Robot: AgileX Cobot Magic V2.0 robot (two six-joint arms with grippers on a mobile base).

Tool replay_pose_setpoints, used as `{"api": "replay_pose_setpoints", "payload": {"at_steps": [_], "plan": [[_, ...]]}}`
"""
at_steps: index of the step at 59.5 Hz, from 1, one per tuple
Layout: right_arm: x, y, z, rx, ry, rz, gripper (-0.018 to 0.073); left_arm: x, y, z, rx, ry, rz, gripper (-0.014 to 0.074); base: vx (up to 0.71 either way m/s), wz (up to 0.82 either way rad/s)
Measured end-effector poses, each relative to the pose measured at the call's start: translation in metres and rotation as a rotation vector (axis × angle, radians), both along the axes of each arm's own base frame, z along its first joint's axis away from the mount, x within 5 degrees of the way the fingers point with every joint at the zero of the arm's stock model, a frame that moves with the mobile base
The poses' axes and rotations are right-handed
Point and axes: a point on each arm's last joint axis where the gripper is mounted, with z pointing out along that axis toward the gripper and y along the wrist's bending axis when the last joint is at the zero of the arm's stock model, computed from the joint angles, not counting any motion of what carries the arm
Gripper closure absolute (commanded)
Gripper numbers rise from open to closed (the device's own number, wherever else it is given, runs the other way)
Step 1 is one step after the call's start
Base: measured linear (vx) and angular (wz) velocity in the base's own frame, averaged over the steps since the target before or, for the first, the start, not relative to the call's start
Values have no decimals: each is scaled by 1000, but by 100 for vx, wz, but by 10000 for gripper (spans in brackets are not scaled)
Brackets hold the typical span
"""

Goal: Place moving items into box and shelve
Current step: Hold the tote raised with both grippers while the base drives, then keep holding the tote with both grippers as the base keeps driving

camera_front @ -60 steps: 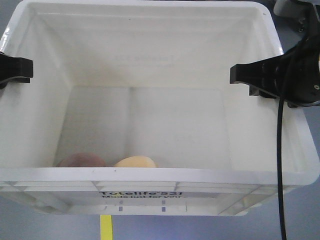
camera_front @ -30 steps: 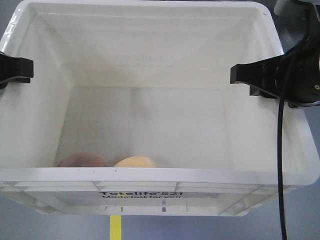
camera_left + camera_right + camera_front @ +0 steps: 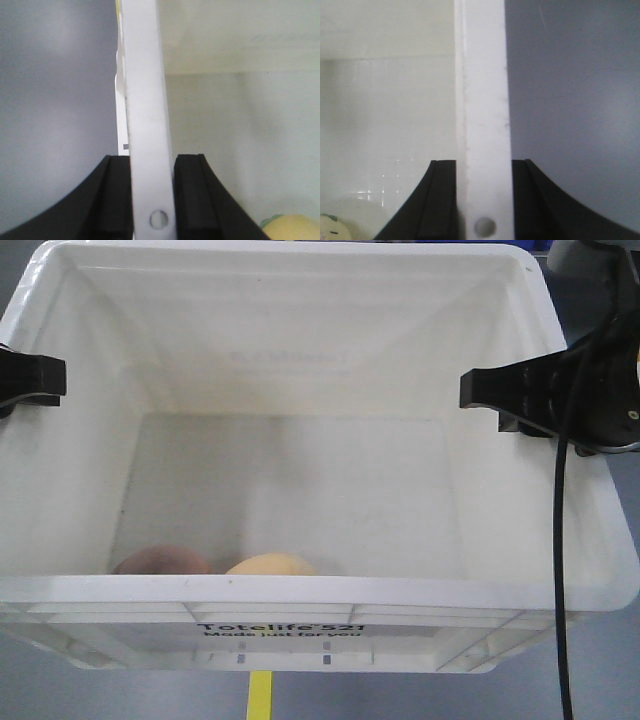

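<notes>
The white box (image 3: 300,592) fills the front view, its "Totelife 521" print facing me. Inside, against the near wall, lie the two moving items: a pinkish-brown plush fruit (image 3: 160,560) and a yellow-orange one (image 3: 272,564). My left gripper (image 3: 32,378) is shut on the box's left rim (image 3: 145,125); its black fingers (image 3: 192,200) press both sides of the wall. On the opposite side my right gripper (image 3: 515,395) is shut on the right rim (image 3: 482,125), black fingers (image 3: 440,200) clamping it. A sliver of the yellow fruit (image 3: 295,227) shows in the left wrist view.
Grey floor lies under and around the box, with a yellow floor line (image 3: 260,695) below its near edge. A black cable (image 3: 560,570) hangs down from the right arm across the box's right side.
The yellow floor line has slid to the right under the box while both grippers and the box keep their places in view; the fruits have barely shifted.
</notes>
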Motion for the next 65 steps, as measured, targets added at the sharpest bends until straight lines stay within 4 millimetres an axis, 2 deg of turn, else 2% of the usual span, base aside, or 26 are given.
{"api": "replay_pose_setpoints", "payload": {"at_steps": [65], "plan": [[0,0,0,0,0,0,432,0,0,0,0,0,0,533,22,15]]}}
